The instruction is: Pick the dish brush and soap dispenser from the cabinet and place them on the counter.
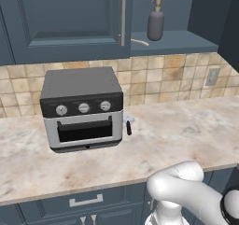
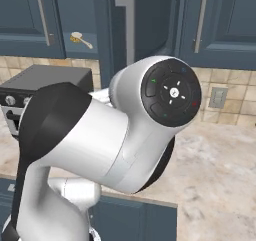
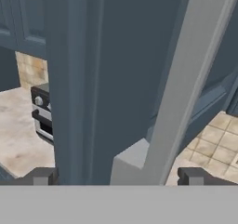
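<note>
The soap dispenser (image 1: 155, 21), a grey bottle with a tan pump, stands upright on the open shelf of the dark blue cabinet (image 1: 70, 23). Just to its left the dish brush (image 1: 140, 42) lies on the shelf, a cream curved handle partly behind the closed door; from the right base it is the dish brush (image 2: 80, 39) with a round head. Below runs the beige counter (image 1: 177, 135). In the hand view my gripper (image 3: 118, 179) is open, its fingertips (image 3: 42, 176) on either side of the swung-out cabinet door (image 3: 116, 56) seen edge-on, holding nothing.
A grey toaster oven (image 1: 84, 107) stands on the counter under the closed door. A small white item with a black handle (image 1: 128, 126) lies beside it. A wall outlet (image 2: 217, 97) is in the backsplash. My own arm (image 2: 125, 135) blocks much of the right base view.
</note>
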You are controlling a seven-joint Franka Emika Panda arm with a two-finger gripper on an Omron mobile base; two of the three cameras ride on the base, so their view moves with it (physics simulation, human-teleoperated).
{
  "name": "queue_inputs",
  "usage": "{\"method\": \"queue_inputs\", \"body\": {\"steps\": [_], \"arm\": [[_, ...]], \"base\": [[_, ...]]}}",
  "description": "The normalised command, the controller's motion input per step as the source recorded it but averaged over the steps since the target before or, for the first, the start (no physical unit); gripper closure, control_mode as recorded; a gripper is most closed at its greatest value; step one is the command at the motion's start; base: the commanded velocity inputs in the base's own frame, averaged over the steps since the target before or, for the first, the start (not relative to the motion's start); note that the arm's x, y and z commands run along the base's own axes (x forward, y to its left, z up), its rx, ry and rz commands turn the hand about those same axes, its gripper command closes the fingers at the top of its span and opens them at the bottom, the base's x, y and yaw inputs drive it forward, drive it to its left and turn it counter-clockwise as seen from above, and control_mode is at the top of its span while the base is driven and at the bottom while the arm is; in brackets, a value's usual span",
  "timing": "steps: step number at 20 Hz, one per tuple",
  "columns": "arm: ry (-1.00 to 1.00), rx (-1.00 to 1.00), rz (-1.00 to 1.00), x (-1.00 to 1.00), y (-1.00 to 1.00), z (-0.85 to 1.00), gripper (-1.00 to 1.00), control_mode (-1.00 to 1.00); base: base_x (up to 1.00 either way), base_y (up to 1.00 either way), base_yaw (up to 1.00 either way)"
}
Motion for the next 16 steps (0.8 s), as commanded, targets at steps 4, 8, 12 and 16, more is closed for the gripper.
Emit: {"method": "queue_inputs", "body": {"steps": [4,8,12,16], "arm": [[-0.02,0.0,-0.04,0.26,-0.05,-0.12,-1.0,-1.0],[-0.06,0.0,-0.07,0.13,-0.1,-0.08,-1.0,-1.0],[0.0,0.0,-0.03,0.15,-0.22,0.0,-1.0,-1.0],[0.0,0.0,0.0,0.4,-0.11,0.0,-1.0,-1.0]], "base": [[0.0,0.0,0.0],[0.0,0.0,0.0],[0.0,0.0,0.0],[0.0,0.0,0.0]]}}
